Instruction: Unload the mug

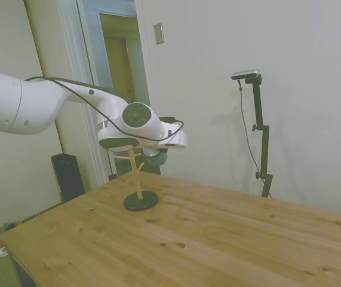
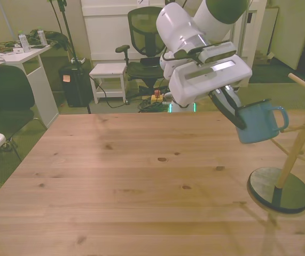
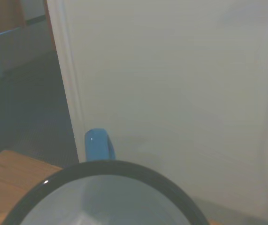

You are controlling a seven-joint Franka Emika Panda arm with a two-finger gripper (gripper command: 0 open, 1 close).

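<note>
Small light-blue cylindrical mug with dark rim [image 2: 258, 122] held up in the air above the wooden bench [image 2: 141, 176], tilted, handle pointing toward the front view's right and lying just beside the pegs of the wooden peg stand with round dark base [image 2: 280, 189]; whether the handle touches a peg, cannot tell. White arm's gripper [image 2: 232, 109] pinching the mug at its rim, dark fingers [image 2: 228, 106] pressed onto the wall on the side toward the front view's left. Stand planted near the bench's edge at the front view's right, slanted pole rising from the base, one peg reaching out past the mug's handle. From the side, mug [image 1: 156, 156] mostly hidden behind the white wrist housing, only a bluish patch showing just beside the top of the stand [image 1: 139, 185], well clear of the bench surface [image 1: 218, 239]. Close up from the wrist, dark rim and whitish inside of the mug [image 3: 105, 197] filling the lower part, blue handle [image 3: 97, 145] sticking up past the rim, pale wall behind.
</note>
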